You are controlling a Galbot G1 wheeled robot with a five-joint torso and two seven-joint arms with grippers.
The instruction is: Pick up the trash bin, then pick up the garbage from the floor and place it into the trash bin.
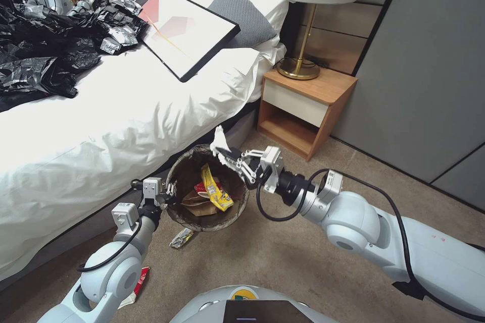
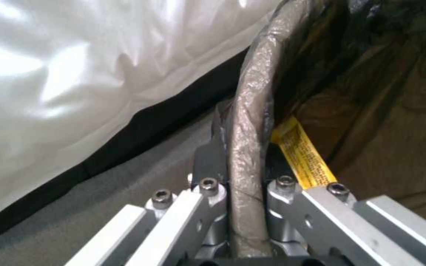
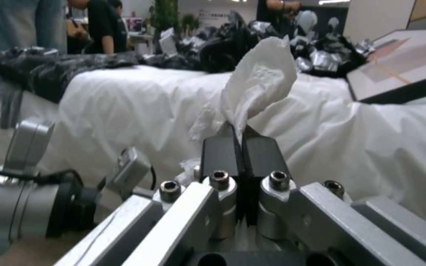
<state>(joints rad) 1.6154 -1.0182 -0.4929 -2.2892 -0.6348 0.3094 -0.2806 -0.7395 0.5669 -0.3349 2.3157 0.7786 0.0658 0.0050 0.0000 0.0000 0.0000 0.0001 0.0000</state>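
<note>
My left gripper (image 1: 169, 193) is shut on the near-left rim of the trash bin (image 1: 188, 169) and holds it off the floor beside the bed. In the left wrist view its fingers (image 2: 208, 162) pinch the bag-covered rim (image 2: 252, 122). The bin holds a yellow wrapper (image 1: 214, 189), a tan paper bag (image 1: 199, 204) and a red packet (image 1: 201, 187). Over the bin's far-right rim, my right gripper (image 1: 227, 154) is shut on a crumpled white tissue (image 1: 219, 140), which sticks up from the black pads (image 3: 220, 151). On the floor lie a silvery wrapper (image 1: 181, 238) and a red-and-white packet (image 1: 137, 285).
The white bed (image 1: 101, 126) runs along the left, carrying glossy black bags (image 1: 45, 55), a framed picture (image 1: 177, 25) and a grey pillow (image 1: 240, 12). A wooden nightstand (image 1: 303, 106) with a brass lamp (image 1: 303, 35) stands behind the bin. Open carpet lies to the right.
</note>
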